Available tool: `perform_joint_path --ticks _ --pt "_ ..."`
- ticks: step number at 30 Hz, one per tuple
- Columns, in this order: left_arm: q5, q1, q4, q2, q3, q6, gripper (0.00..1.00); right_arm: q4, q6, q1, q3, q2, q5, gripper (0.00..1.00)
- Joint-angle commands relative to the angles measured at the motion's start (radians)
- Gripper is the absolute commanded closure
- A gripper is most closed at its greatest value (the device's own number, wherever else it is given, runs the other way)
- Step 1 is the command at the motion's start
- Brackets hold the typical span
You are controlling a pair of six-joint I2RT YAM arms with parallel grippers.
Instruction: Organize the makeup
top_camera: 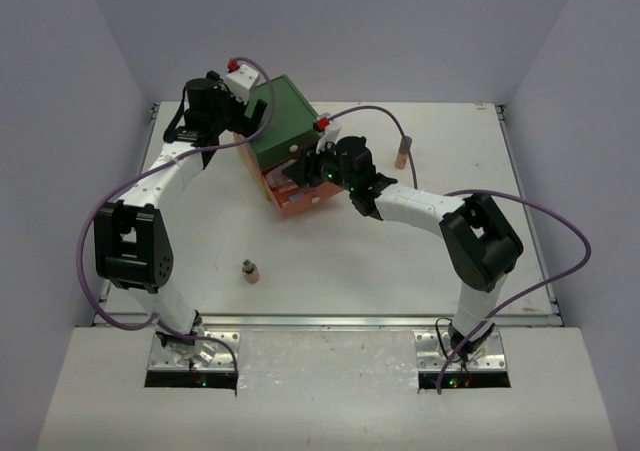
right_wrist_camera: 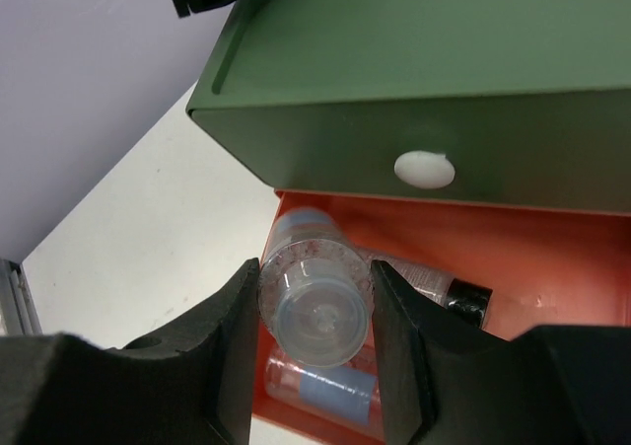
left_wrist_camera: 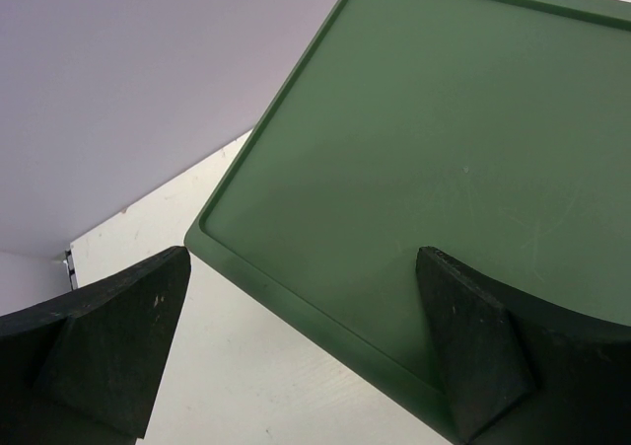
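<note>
**Right claw (right_wrist_camera: 315, 275) grips a clear bottle (right_wrist_camera: 314, 312) over the open orange drawer (right_wrist_camera: 552, 258)**

Shut down to the width of the bottle, the right claw has one dark pad pressed to each side of it. The bottle's round end faces the wrist camera, and a blue label shows further along its body. It hangs above the left part of the pulled-out drawer, at the front of the box (top_camera: 285, 121). Whether it touches anything inside cannot be told.

Two more pieces lie in the drawer. A second blue-labelled bottle (right_wrist_camera: 325, 388) is below the held one, and a dark-capped bottle (right_wrist_camera: 446, 289) is on its side just to the right. The green drawer (right_wrist_camera: 513, 159) above them is shut, its white knob (right_wrist_camera: 424, 169) facing out.

The left claw (left_wrist_camera: 301, 267) is spread wide and holds nothing. One finger is over the box's green top (left_wrist_camera: 444, 139) and the other over the bench (left_wrist_camera: 246, 366), so it straddles the top's edge. Contact cannot be judged.

On the bench, a small dark-capped tan bottle (top_camera: 250, 271) stands well apart from the box on the near side. Another tan bottle (top_camera: 402, 153) sits off to the box's right.
</note>
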Motion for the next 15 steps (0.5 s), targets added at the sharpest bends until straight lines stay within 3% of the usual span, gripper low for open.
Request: perform_joint_path --ticks 1,7,15 --pt "-0.036 -0.006 -0.189 0.065 -0.041 0.021 0.00 0.042 0.028 0.003 0.051 0.033 -0.001 0.92" --pt "-0.041 -0.006 -0.189 0.059 -0.041 0.024 0.00 0.007 0.052 -0.022 0.071 0.065 -0.006 0.86" --pt "-0.037 -0.005 -0.189 0.054 -0.042 0.023 0.00 -0.002 0.066 -0.036 0.052 0.046 -0.055 0.88"
